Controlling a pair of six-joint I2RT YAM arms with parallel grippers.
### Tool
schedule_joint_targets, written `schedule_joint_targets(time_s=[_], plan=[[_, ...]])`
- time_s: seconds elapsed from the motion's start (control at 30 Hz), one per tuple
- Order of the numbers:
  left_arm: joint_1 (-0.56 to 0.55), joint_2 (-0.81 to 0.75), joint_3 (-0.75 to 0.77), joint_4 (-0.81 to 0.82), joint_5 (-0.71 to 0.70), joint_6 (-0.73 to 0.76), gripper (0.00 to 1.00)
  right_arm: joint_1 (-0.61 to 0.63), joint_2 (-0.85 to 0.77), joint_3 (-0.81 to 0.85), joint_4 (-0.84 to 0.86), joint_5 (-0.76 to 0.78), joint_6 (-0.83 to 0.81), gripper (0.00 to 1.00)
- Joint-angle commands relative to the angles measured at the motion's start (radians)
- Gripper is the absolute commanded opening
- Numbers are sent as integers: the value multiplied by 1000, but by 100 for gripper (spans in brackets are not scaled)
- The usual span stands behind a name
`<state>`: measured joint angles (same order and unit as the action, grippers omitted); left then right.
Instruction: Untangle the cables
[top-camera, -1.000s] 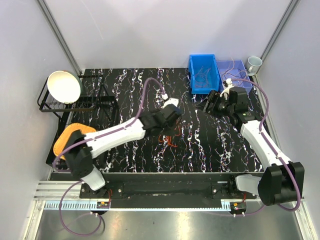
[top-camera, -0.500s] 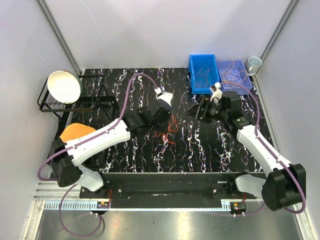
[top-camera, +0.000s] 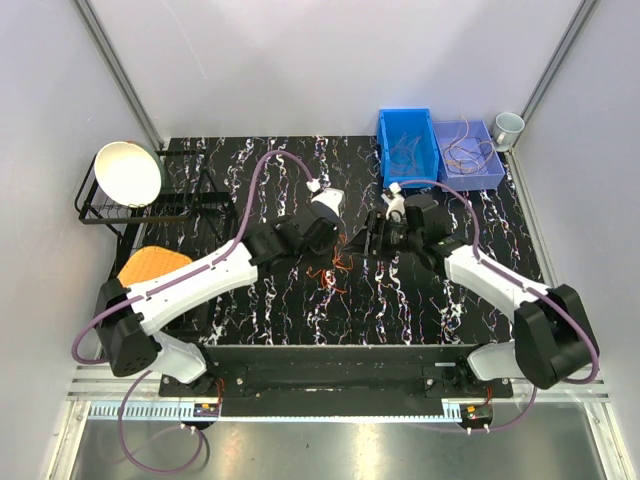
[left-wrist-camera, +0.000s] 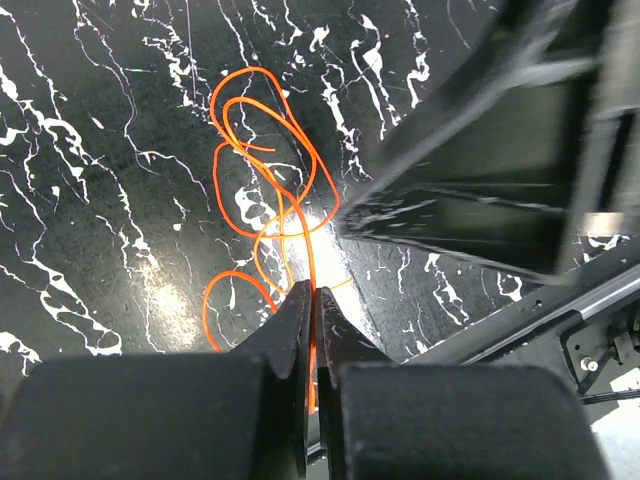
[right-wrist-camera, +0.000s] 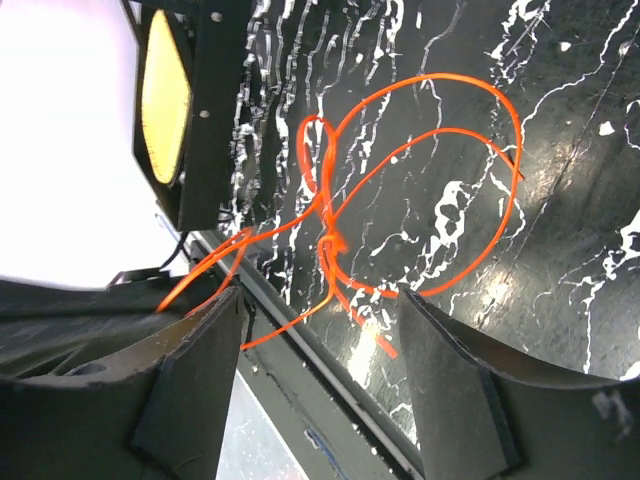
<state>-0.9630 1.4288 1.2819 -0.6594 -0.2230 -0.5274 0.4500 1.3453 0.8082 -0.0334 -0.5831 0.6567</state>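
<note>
While your left gripper sat pinched shut on a strand of the orange cables, your right gripper stood with its fingers apart and nothing between them. From those open fingers, the knot lay straight ahead, just past the tips and in line with the gap. The loops fanned out beyond it, to the right in the wrist view, and loose tails ran back toward the finger on that view's left. Seen from above, the two grippers nearly met over the middle of the table, with the tangle just beneath them. The right arm was the free one, so I judged that the next pinch was yours to make there, at the knot. Bare marble lay to either side for drawing strands apart. The blue bins stood well behind.
</note>
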Motion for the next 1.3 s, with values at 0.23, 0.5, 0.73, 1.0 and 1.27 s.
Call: schedule_joint_targets(time_s=[0.23, 0.5, 0.73, 1.0, 1.27], plan=[[3, -83, -35, 35, 30, -6, 0, 41, 153, 92, 82, 62, -2, 37], [1, -100, -64, 41, 50, -20, 0, 56, 166, 120, 95, 60, 6, 18], [3, -122, -78, 53, 62, -22, 0, 64, 146, 103, 102, 69, 8, 0], [18, -217, -113, -42, -22, -23, 0, 53, -7, 225, -120, 280, -146, 0], [98, -412, -187, -161, -119, -29, 0, -120, -219, 324, -319, 450, -233, 0]])
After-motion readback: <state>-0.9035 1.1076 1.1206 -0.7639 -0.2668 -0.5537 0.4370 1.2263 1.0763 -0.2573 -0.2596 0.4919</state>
